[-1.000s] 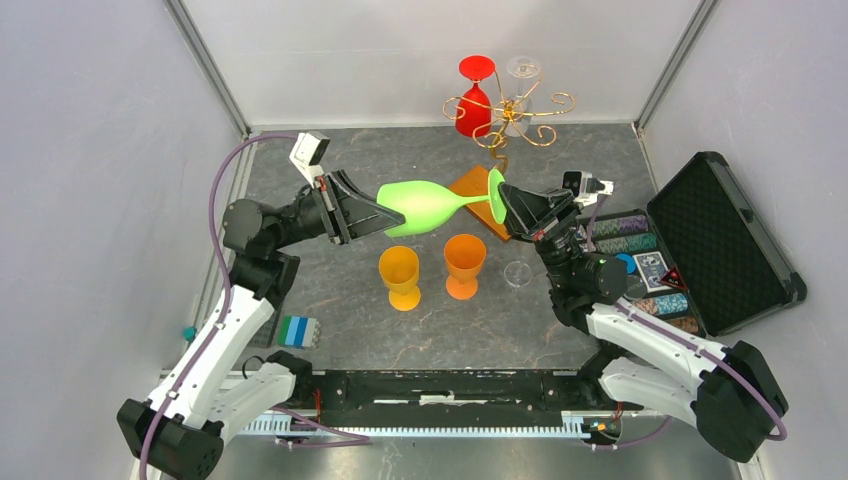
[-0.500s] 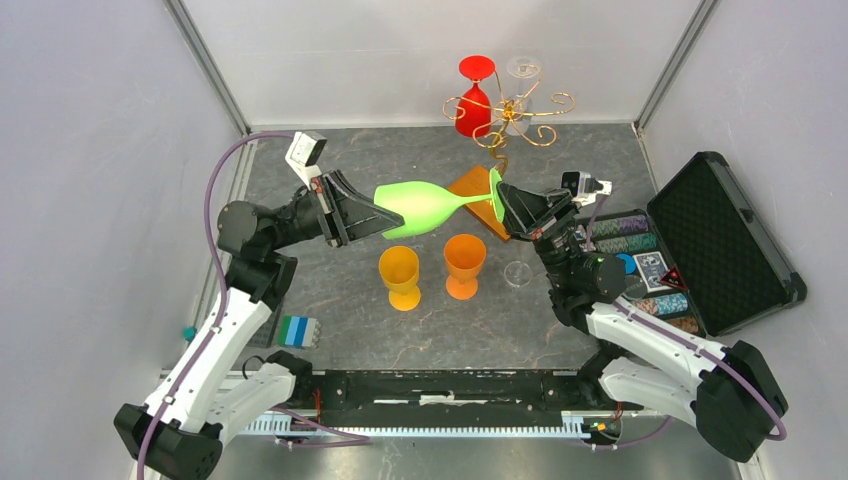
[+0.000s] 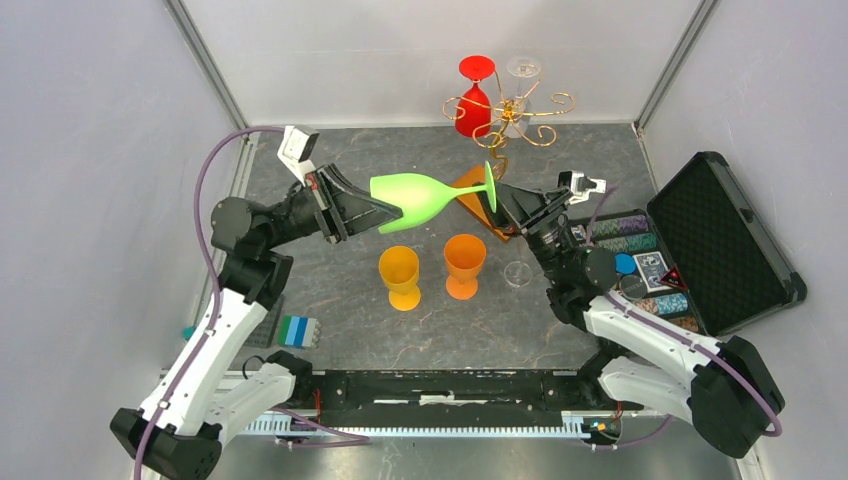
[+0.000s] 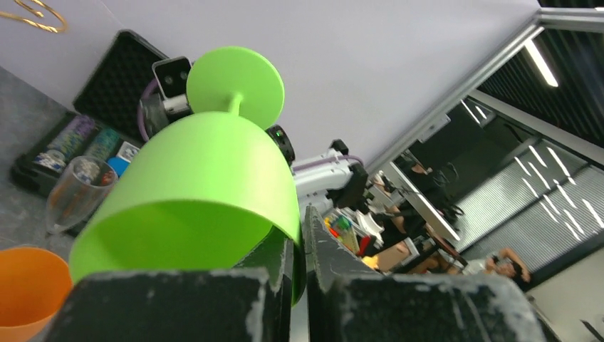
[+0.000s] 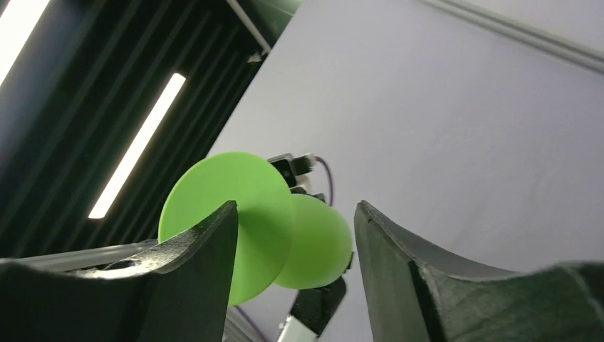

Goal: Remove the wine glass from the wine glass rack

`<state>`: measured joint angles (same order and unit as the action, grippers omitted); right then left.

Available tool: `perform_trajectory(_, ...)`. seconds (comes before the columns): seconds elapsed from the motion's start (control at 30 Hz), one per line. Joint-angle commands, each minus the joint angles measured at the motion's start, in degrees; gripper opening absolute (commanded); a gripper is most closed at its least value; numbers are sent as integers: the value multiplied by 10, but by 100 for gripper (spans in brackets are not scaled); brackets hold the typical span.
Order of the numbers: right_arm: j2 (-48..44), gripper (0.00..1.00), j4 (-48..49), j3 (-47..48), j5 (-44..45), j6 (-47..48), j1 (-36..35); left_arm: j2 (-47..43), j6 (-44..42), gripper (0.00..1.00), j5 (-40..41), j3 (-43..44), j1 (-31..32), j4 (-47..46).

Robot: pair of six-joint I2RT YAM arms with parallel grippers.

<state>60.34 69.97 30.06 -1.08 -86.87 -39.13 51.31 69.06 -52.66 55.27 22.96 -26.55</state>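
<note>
Above the middle of the table (image 3: pixel 330 300), a green glass (image 3: pixel 425 198) hangs on its side in the air between two robot arms. Its mouth points left and its round foot points right. It is already off the rack (image 3: pixel 512 108), a gold wire stand at the back of the table on an amber base (image 3: pixel 465 185). A red glass (image 3: pixel 473 108) and a clear glass (image 3: pixel 522 68) hang on that stand.

The left gripper (image 3: pixel 385 212) pinches the rim of the green bowl, with one finger inside the mouth and one outside. The right gripper (image 5: pixel 295 206) has its fingers spread wide on either side of the foot. The right wrist view shows a gap at the right finger, while the left finger overlaps the disc, so contact there cannot be judged.

This looks like a handover, with the glass's weight now carried by the left arm alone. To do it well, the right arm should back straight away along the stem line so that neither finger clips the foot. The left pinch holds only a thin rim at one end of a long glass, so it will tend to droop or twist. Slow, smooth motion suits it. Two orange glasses (image 3: pixel 400 272) stand upright just below, so the green one should be turned foot down and lowered beside them on bare table, not over them.
</note>
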Motion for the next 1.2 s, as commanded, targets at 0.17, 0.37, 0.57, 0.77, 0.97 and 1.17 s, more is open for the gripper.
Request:
perform_trajectory(0.17,-60,90,-195,23,27,168,-2,-14,-332,2,205,158,2,380)
perform_trajectory(0.37,-123,91,-346,57,96,288,-2,-6,-522,2,432,228,2,622)
perform_trajectory(0.57,-168,90,-455,96,156,415,-2,28,-597,2,509,237,2,775)
perform_trajectory(0.77,-191,88,-552,121,210,474,-2,73,-619,2,523,222,2,867)
perform_trajectory(0.97,-180,87,-612,155,221,497,-2,122,-607,2,496,191,2,889)
perform_trajectory(1.17,-165,87,-629,172,208,502,-1,161,-591,2,511,144,2,879)
